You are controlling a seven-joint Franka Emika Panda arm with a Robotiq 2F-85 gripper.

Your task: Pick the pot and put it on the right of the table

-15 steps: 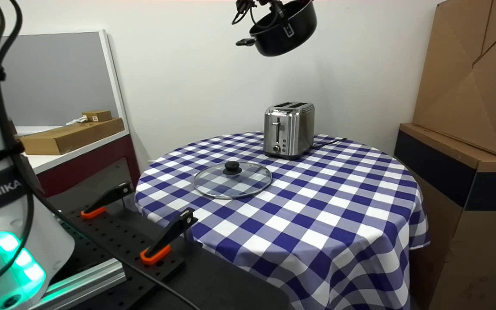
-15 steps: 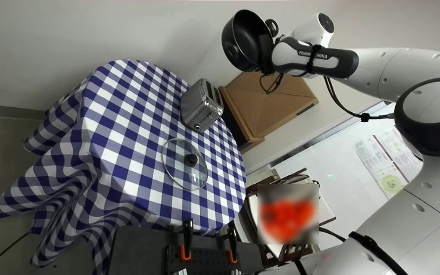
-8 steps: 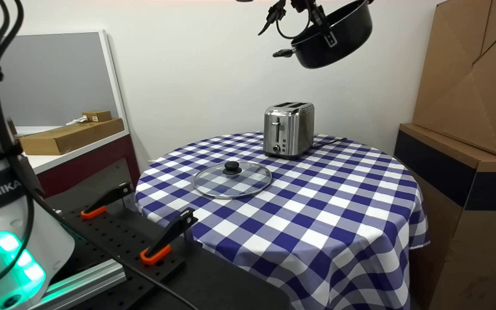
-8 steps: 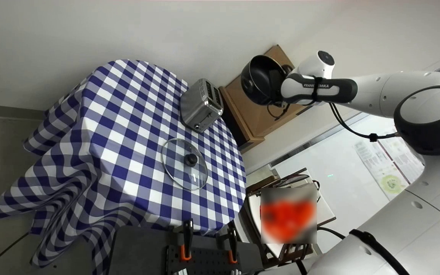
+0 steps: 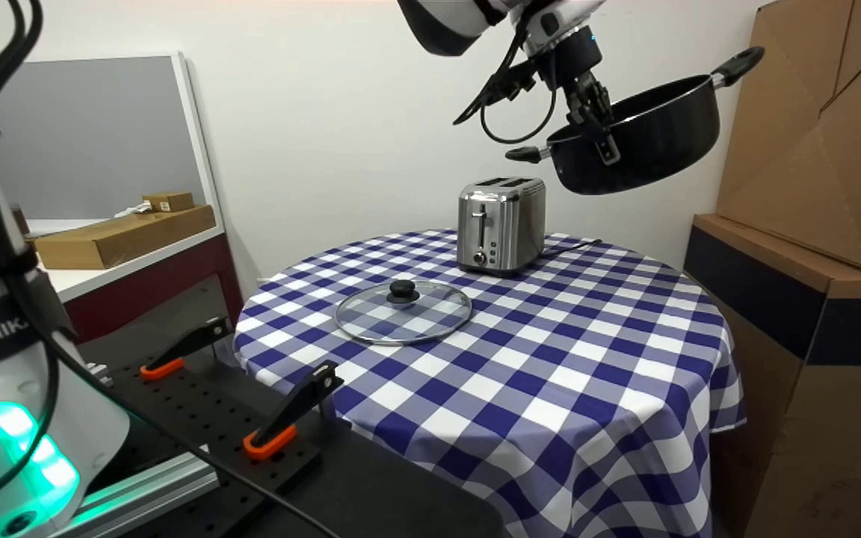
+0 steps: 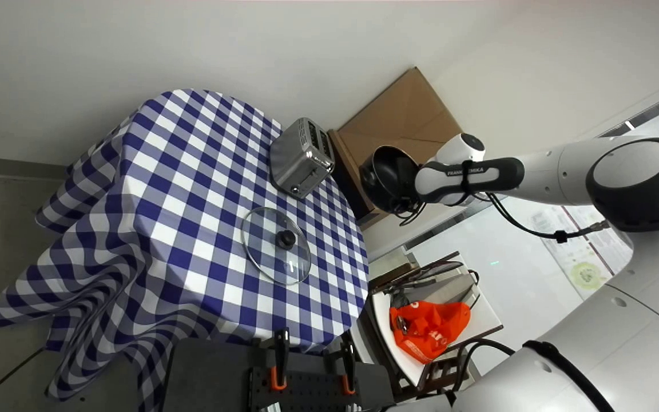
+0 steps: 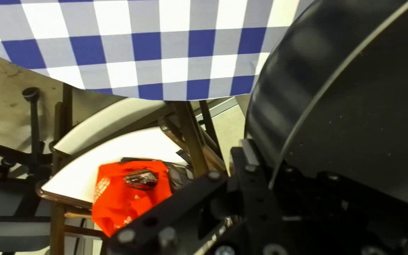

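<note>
My gripper (image 5: 607, 143) is shut on the wall of the black pot (image 5: 662, 138), one finger outside the rim and the other inside, mostly hidden. In the wrist view the pot (image 7: 360, 117) fills the right side, with the gripper (image 7: 268, 170) clamped on its rim. The pot hangs tilted in the air, above and right of the silver toaster (image 5: 501, 224). In an exterior view the pot (image 6: 386, 177) shows beyond the toaster (image 6: 301, 160), partly behind the wrist. The checked table (image 5: 550, 373) bears the toaster and the flat glass lid (image 5: 438, 317).
Tall cardboard boxes (image 5: 812, 149) stand right of the table. Black clamps (image 5: 296, 403) stick up at the table's near left edge. A chair with an orange bag (image 6: 429, 329) stands beside the table; the bag (image 7: 129, 194) also shows in the wrist view.
The arm has carried the pot lower in both exterior views, and to the right past the toaster in one of them. The grip on the pot is unchanged. Toaster and lid have not moved.
</note>
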